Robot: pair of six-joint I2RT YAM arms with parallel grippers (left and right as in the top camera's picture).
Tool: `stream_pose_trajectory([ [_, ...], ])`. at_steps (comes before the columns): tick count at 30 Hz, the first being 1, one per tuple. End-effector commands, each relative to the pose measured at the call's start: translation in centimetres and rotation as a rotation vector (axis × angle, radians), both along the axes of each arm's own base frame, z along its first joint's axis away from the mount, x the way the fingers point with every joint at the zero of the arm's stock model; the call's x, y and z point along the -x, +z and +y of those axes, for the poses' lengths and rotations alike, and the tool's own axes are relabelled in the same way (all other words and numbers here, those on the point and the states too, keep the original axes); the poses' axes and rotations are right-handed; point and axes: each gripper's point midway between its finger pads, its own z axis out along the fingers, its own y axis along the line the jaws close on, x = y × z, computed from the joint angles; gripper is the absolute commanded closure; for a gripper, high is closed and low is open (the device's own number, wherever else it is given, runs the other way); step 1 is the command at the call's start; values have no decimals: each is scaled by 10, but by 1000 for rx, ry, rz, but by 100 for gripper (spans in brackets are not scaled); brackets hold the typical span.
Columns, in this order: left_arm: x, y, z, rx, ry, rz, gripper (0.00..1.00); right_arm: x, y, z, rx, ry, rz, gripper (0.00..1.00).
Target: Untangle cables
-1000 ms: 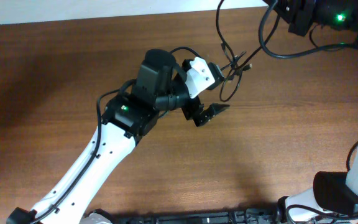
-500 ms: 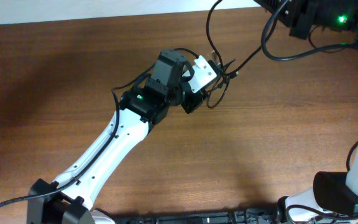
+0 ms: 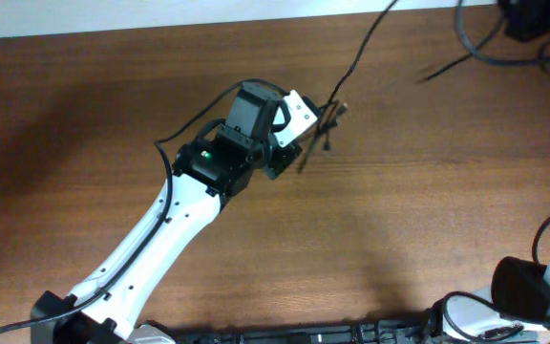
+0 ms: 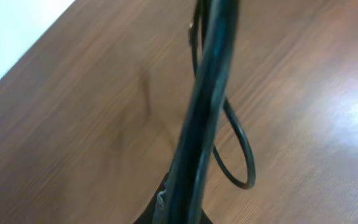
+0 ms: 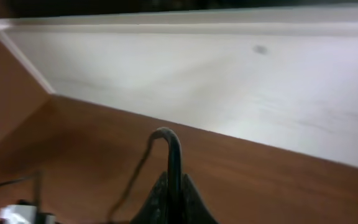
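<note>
The cables (image 3: 329,117) are thin black cords bunched into a small knot just right of my left gripper (image 3: 302,151). That gripper is shut on them. One strand (image 3: 361,53) runs tight from the knot up to the top edge, towards the right arm (image 3: 533,17). In the left wrist view a thick black cable (image 4: 207,93) rises from my shut gripper (image 4: 182,210), with a loose loop (image 4: 241,155) hanging beside it over the wood. In the right wrist view my right gripper (image 5: 173,196) is shut on a cable (image 5: 171,149) that arches over and drops away to the left.
The brown wooden table (image 3: 428,210) ends at a white strip (image 3: 113,14) along its far edge. The right arm's base (image 3: 533,296) sits at the lower right. A black bar (image 3: 313,334) lies along the front edge. A blurred arm wire (image 3: 447,69) hangs at the upper right.
My left gripper has closed on the cable bunch and shifted slightly left. The right arm has pulled away up and to the right, drawing one strand straight.
</note>
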Motion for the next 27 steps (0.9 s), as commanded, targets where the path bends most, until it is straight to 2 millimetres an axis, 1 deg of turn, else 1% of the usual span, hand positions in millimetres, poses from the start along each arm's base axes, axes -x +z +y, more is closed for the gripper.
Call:
stream_pose_trajectory([
  [1,-19,6,53,-83,212,-33,100,11,10,-35,23,-112,-19,96],
  [2,-21,3,63,-87,241,-15,100,13,8,-44,21,-136,-10,96],
  [6,-30,-2,99,-59,386,36,100,19,5,-70,14,-203,7,96],
  [9,-34,-5,126,-35,496,73,100,23,5,-85,14,-244,8,96],
  [10,-35,-7,137,-29,533,86,100,25,5,-92,14,-262,8,96],
  [11,-36,-9,151,-22,586,104,100,27,5,-99,13,-280,9,96],
  [12,-36,-10,159,-18,613,114,100,28,4,-103,12,-292,11,96],
  [15,-36,-14,195,-4,737,151,100,35,2,-119,7,-335,22,96],
  [16,-36,-15,204,3,769,158,100,36,2,-123,6,-345,24,96],
  [17,-36,-16,219,13,819,167,100,38,1,-128,4,-361,26,96],
  [19,-34,-17,242,32,903,183,100,41,1,-135,2,-381,28,96],
  [22,-31,-19,271,60,1010,200,100,45,1,-143,-1,-403,31,96],
  [24,-27,-21,286,88,1068,219,100,46,0,-145,-4,-408,34,96],
  [25,-26,-22,288,120,1066,238,100,46,0,-144,-5,-408,37,96],
  [27,-26,-23,281,194,1025,284,100,46,-2,-144,-9,-407,44,96],
])
